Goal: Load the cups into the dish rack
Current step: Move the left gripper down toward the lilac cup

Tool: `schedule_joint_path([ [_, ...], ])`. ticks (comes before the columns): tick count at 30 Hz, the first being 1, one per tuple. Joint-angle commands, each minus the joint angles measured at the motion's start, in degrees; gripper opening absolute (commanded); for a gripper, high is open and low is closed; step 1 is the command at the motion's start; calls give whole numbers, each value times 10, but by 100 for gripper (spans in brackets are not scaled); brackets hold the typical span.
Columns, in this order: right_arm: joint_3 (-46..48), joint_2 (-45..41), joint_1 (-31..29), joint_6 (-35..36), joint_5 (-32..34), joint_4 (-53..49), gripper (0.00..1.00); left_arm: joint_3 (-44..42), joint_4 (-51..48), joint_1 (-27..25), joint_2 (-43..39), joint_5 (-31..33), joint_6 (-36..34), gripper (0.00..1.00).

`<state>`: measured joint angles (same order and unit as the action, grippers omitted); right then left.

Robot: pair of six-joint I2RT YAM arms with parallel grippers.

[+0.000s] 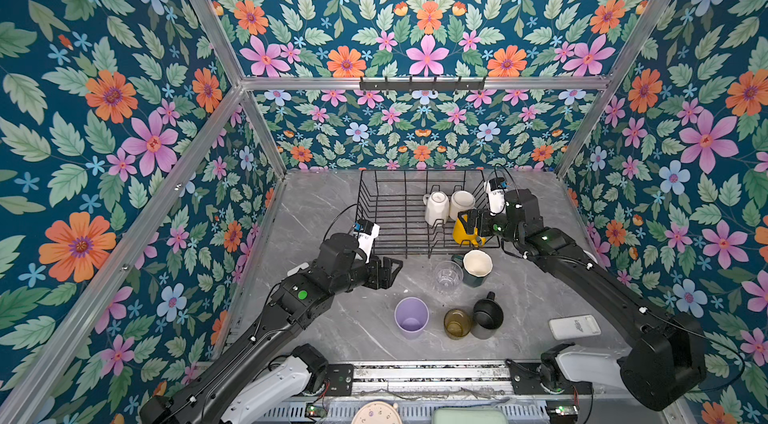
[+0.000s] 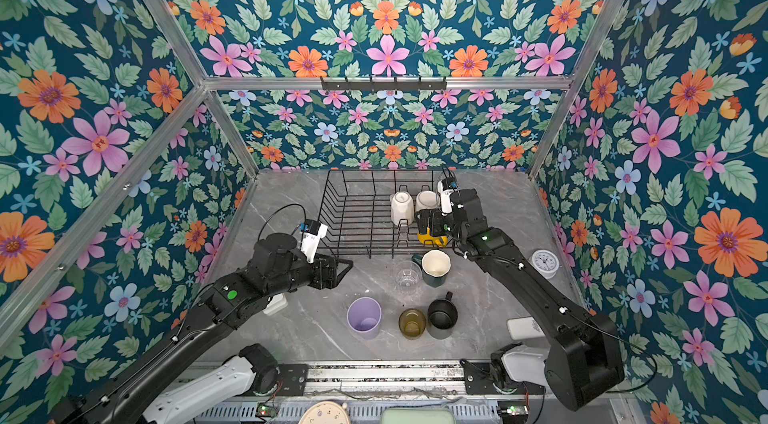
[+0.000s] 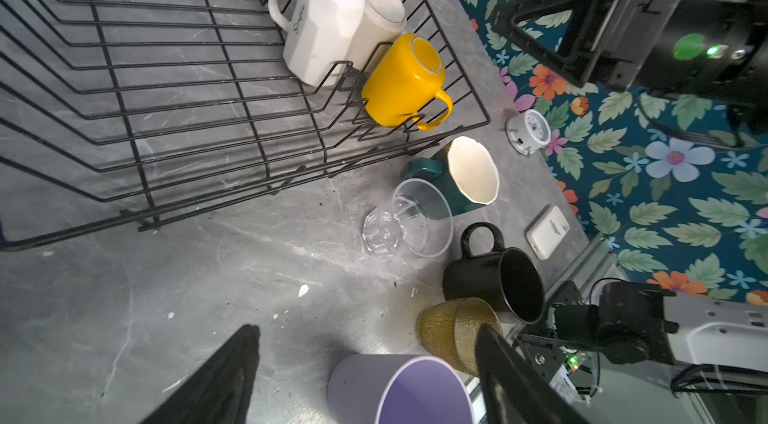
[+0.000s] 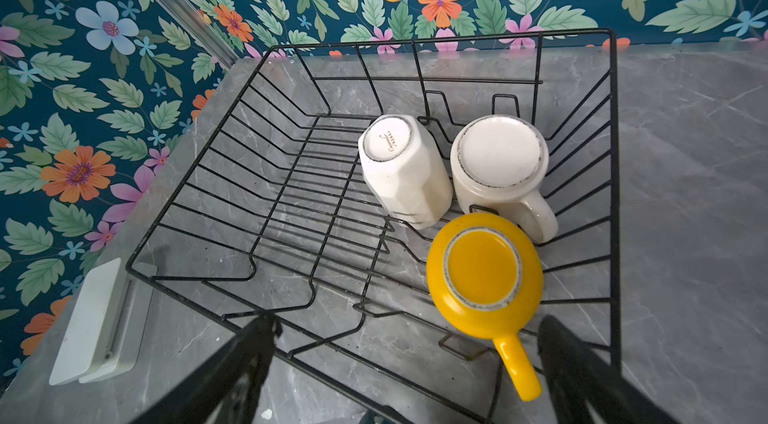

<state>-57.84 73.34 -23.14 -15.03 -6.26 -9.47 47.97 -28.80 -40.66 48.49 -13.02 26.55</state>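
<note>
Cups sit in two groups: three in the dish rack [image 1: 395,214], five out on the table. My right gripper [image 1: 473,224] hangs with its jaws spread wide and nothing in them, directly above the yellow mug [image 4: 484,276]. That mug sits upside down in the rack corner nearest this arm. In the wrist view its handle points back between my fingers without touching them. Just beyond it, the white mug with script [image 4: 401,170] and a plain white mug [image 4: 498,160] stand upside down, side by side.

My left gripper [image 1: 387,272] is open and empty too, hovering over the table just outside the rack's front rail. The lilac tumbler [image 3: 399,388] stands upright below and ahead of it, clear of both fingers. Past the tumbler come the amber glass [image 3: 453,330] and black mug [image 3: 494,276], close together. Farther out, by the rack's rail, are the clear glass [image 3: 407,218] and dark green mug [image 3: 469,172].
</note>
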Motion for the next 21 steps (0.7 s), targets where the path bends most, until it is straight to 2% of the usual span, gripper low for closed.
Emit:
schedule_joint_path([
  [1,7,-1,-1,-10,8,11,98,2,-37,-11,-2,35,4,82],
  [6,7,-1,0,-6,16,6,98,-13,-48,-38,-9,30,19,81],
  [17,-1,6,-1,-6,4,-3,98,-22,-75,-111,2,63,38,81],
  [21,11,1,0,-10,20,4,98,-16,-97,-146,14,84,42,80],
])
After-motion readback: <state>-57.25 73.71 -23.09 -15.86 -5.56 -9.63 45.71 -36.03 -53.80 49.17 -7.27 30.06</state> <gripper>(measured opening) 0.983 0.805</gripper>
